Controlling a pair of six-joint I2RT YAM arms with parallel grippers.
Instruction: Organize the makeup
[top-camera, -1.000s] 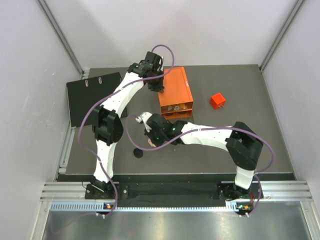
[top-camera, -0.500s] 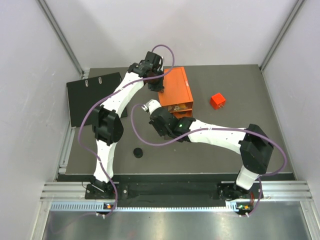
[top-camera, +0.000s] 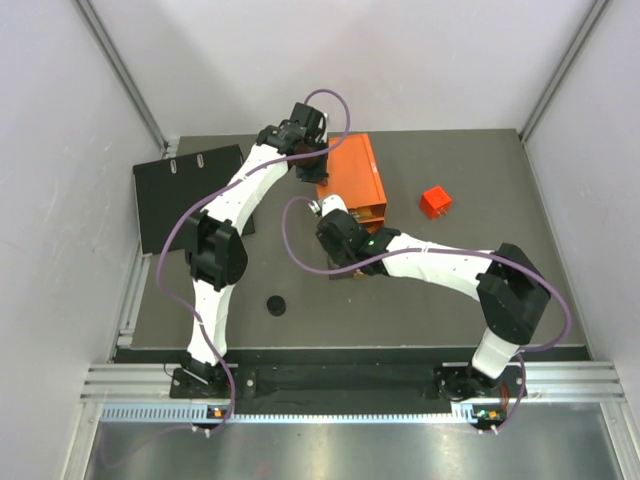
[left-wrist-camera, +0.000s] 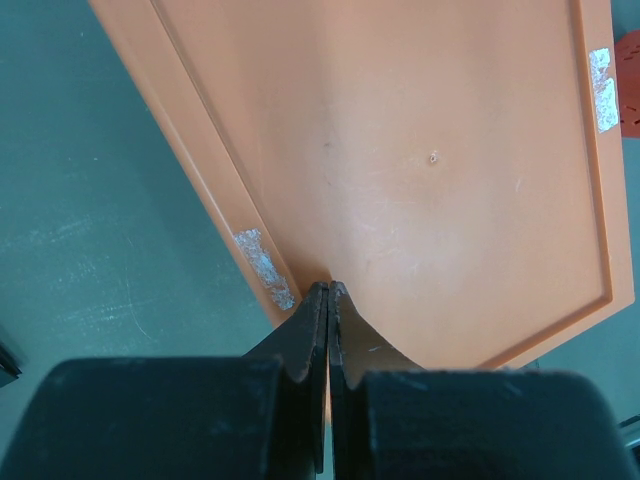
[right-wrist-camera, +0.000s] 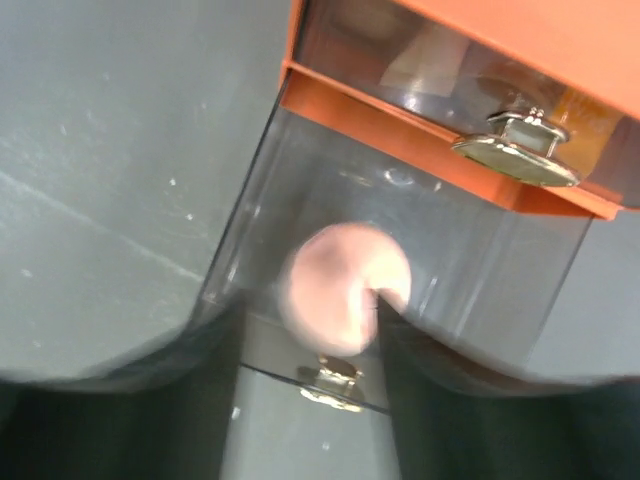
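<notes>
The pinkish-copper disc (right-wrist-camera: 345, 288) shows blurred inside the clear drawer (right-wrist-camera: 250, 230) pulled out of the orange box (top-camera: 350, 175). My right gripper (right-wrist-camera: 302, 335) hangs over that drawer, open, fingers wider apart than the disc, whose edge overlaps the right finger (right-wrist-camera: 400, 345). In the top view the right gripper (top-camera: 350, 266) is at the box's near end. The black disc (top-camera: 275, 305) lies alone on the mat, left of that arm. My left gripper (left-wrist-camera: 328, 288) is shut on nothing, its tips resting on the box lid (left-wrist-camera: 430, 160) near the lid's left edge. Tan makeup (right-wrist-camera: 430, 60) shows dimly inside the box.
A small red cube (top-camera: 435, 202) sits right of the box. A black board (top-camera: 190, 195) lies at the mat's far left. A gold latch (right-wrist-camera: 515, 150) hangs on the box front above the drawer. White walls close in on three sides.
My right arm swung from near the black disc up to the box's drawer carrying the pinkish disc, and its jaws have opened. The left arm has not moved.
</notes>
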